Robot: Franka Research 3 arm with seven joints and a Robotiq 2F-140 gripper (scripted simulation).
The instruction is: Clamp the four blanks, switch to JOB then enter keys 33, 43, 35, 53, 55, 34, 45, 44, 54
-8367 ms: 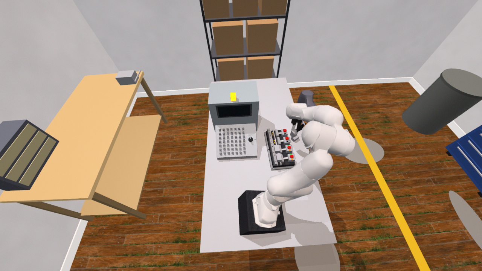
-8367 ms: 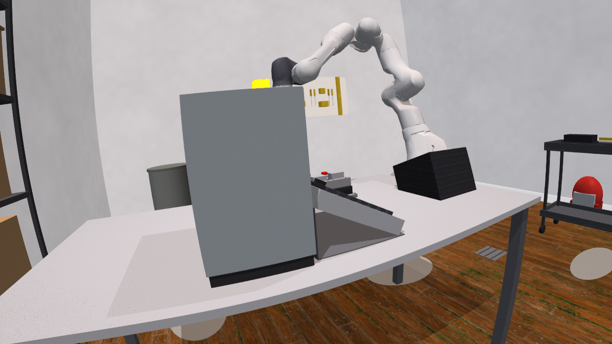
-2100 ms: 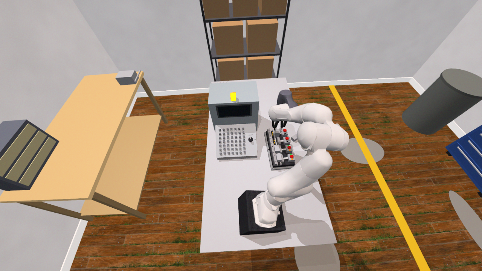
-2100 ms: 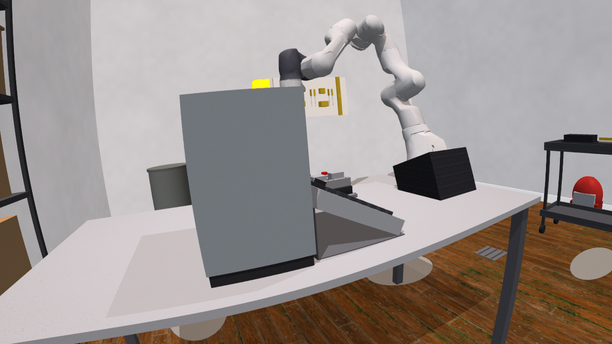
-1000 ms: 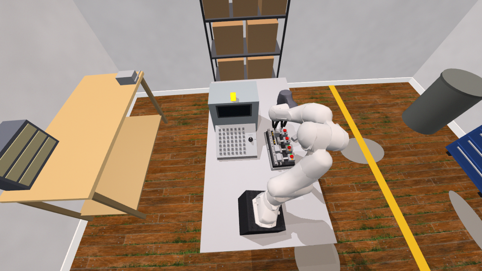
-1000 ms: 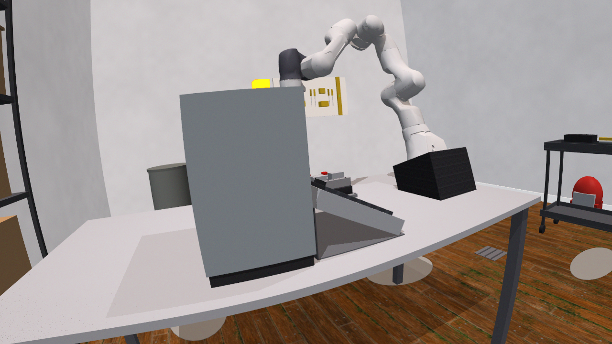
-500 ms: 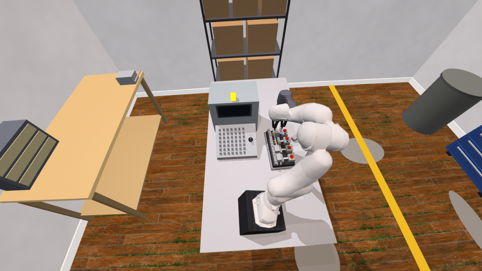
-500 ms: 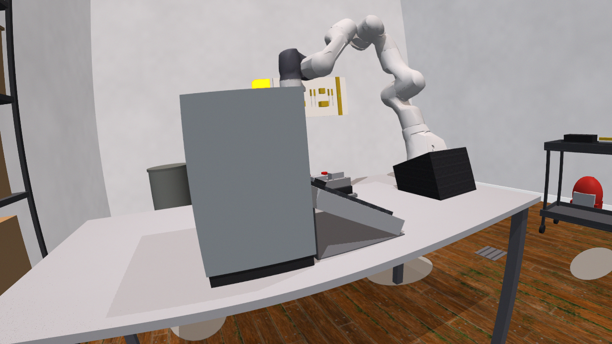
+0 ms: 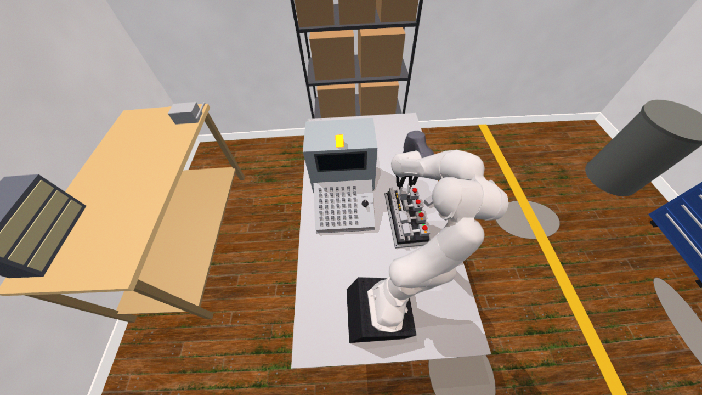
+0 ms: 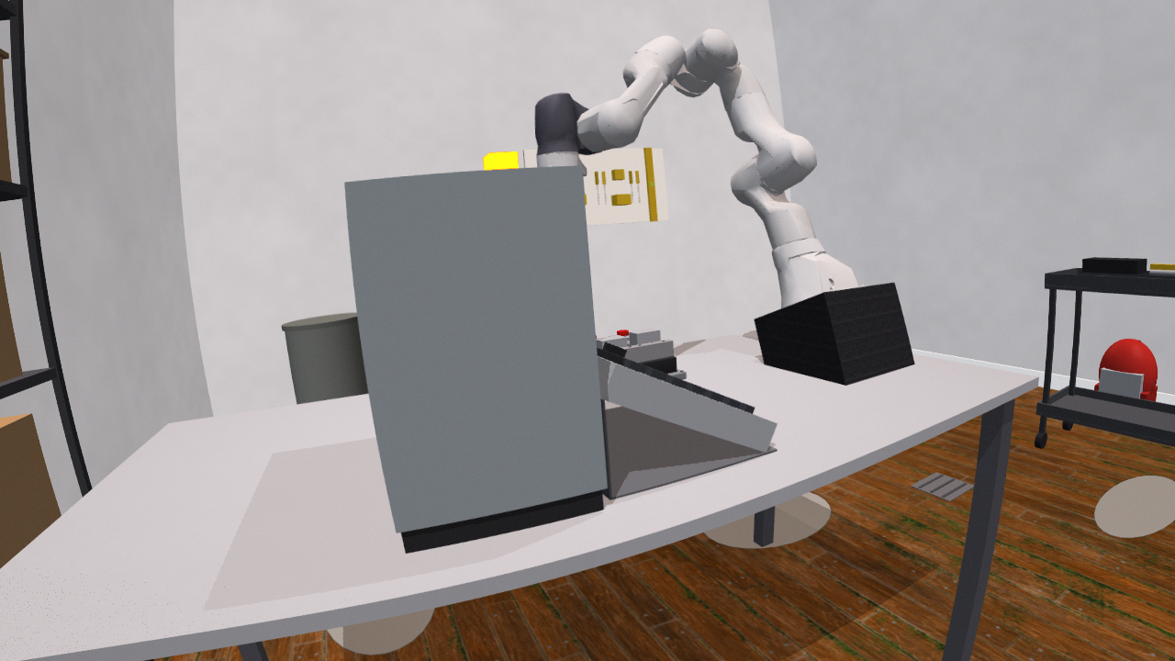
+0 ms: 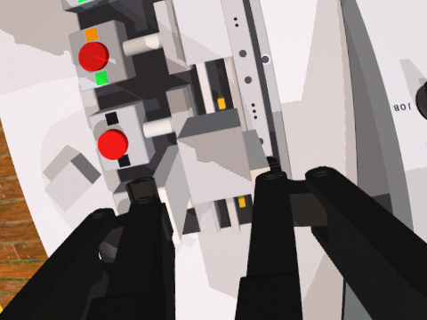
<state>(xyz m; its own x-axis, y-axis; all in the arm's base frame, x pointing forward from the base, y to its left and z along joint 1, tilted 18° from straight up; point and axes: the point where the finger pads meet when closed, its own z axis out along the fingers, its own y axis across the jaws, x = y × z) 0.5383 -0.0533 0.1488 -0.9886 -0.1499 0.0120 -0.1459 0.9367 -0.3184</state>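
- Over the vise fixture's [image 9: 398, 244] [image 10: 649, 353] [image 11: 248, 80] far station, points the gripper [image 9: 407, 183] [image 10: 560, 160] [image 11: 216, 159] down
- Pinches a grey blank [image 9: 404, 192] [image 11: 214, 169] between both fingers
- Arches the white arm [image 9: 456, 196] [image 10: 752, 106] high, bent midway

Behind the table, you had cardboard boxes [image 9: 381, 54] on a black-framed shelf rack [image 9: 358, 82]. A wooden workbench [image 9: 142, 147] stood off to one side, and a yellow stripe [image 9: 554, 255] crossed the plank floor [image 9: 255, 235] [image 10: 822, 608].
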